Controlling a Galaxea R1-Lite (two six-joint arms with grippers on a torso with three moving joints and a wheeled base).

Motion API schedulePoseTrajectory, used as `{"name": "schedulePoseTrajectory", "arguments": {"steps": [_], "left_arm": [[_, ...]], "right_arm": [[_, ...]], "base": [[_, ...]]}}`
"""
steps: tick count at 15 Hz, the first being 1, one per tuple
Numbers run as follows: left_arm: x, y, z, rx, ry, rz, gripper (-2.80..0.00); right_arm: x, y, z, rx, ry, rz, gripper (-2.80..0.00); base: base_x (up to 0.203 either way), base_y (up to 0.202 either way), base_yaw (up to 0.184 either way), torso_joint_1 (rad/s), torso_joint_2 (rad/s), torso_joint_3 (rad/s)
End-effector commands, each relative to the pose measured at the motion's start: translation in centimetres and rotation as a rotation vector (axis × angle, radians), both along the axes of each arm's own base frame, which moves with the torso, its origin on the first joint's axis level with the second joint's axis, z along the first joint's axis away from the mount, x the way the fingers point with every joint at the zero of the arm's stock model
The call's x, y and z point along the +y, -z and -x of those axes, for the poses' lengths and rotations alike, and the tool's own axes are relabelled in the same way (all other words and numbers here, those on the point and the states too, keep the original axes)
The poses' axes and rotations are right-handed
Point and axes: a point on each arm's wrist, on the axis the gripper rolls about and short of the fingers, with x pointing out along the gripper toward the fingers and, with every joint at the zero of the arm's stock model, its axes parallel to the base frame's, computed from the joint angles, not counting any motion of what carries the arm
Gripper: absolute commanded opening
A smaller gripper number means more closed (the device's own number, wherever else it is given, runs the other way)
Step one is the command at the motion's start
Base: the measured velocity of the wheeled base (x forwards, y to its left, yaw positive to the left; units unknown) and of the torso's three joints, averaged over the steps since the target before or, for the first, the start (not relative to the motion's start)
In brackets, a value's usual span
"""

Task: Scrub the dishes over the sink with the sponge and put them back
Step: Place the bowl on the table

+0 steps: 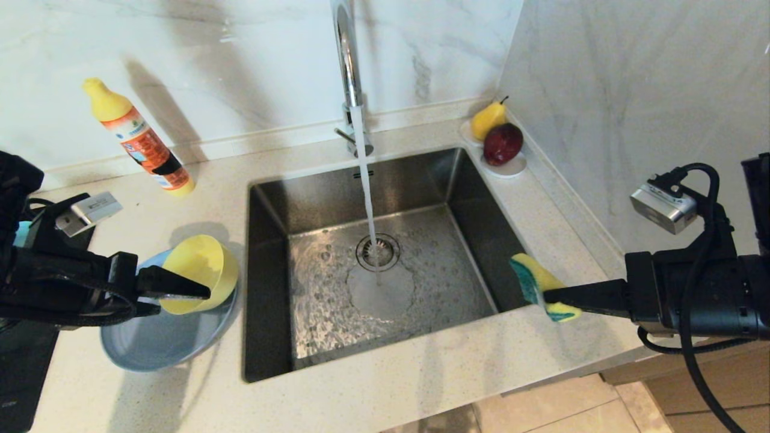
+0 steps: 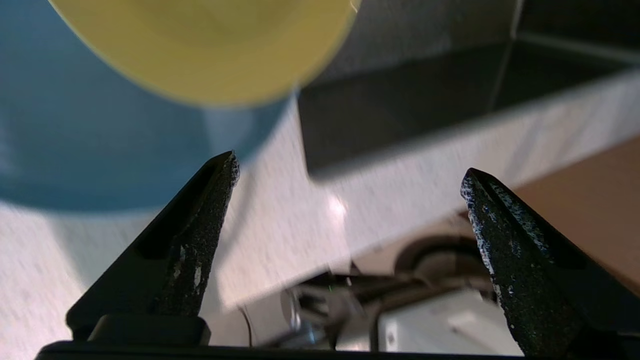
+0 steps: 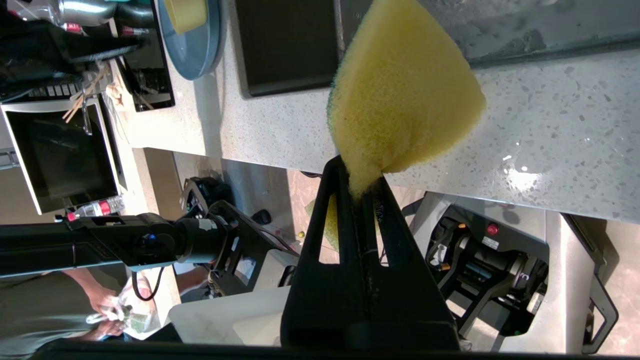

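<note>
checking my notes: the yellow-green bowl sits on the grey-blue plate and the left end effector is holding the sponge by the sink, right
Not quite: the right end effector holds the sponge, as the head view shows. The yellow-green bowl does sit on the grey-blue plate.

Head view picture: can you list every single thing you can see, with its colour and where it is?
sink: one, steel, set in the middle of the counter
tap: one, chrome, behind the sink, water running onto the drain
plate: one, grey-blue, on the counter left of the sink
yellow bowl: one, yellow-green, tilted on the plate
bottle: one, orange with a yellow cap, standing near the back wall on the left
white dish: one, at the sink's far right corner
pear: one, yellow, on the white dish
red fruit: one, dark red, beside the pear
sponge: one, yellow and green, over the sink's right edge
left gripper: open, beside the yellow bowl
right gripper: shut on the sponge
</note>
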Motion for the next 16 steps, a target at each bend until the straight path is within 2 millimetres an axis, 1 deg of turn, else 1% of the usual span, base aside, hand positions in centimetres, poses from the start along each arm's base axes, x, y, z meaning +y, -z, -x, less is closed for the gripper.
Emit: {"name": "schedulePoseTrajectory", "arguments": {"steps": [1,3,5,8,10,12,13,16], "left_arm": [[0.1,0.7,-0.6,0.012,-0.001,0.008,0.00],[-0.1,1.2,-0.6,0.022,0.007,0.011,0.00],[-0.2,1.3,-0.6,0.018,0.010,0.010,0.00],[-0.8,1.2,-0.4,0.020,0.035,0.011,0.00],[-1.5,1.8,-0.4,0.041,0.061,0.016,0.00],[-1.8,2.2,-0.9,0.058,0.059,0.023,0.00],[-1.8,2.4,-1.4,0.051,0.047,0.030,0.00],[-1.7,2.5,-2.4,0.025,0.000,0.029,0.00]], "right_arm": [[0.3,0.2,-0.5,0.013,-0.002,0.003,-2.80],[0.4,0.3,-0.7,0.017,-0.002,0.005,-2.80],[0.4,0.3,-0.7,0.019,-0.003,0.007,-2.80],[0.3,0.4,-0.7,0.020,0.001,0.006,-2.80],[0.0,0.3,-0.7,0.018,0.009,0.005,-2.80],[-0.2,0.4,-0.8,0.020,0.020,0.005,-2.80],[-0.2,0.4,-0.9,0.021,0.021,0.005,-2.80],[-0.3,0.3,-0.8,0.019,0.021,0.004,-2.80]], "base": [[0.000,0.000,0.000,0.000,0.00,0.000],[0.000,0.000,0.000,0.000,0.00,0.000],[0.000,0.000,0.000,0.000,0.00,0.000],[0.000,0.000,0.000,0.000,0.00,0.000],[0.000,0.000,0.000,0.000,0.00,0.000],[0.000,0.000,0.000,0.000,0.00,0.000],[0.000,0.000,0.000,0.000,0.00,0.000],[0.000,0.000,0.000,0.000,0.00,0.000]]}}
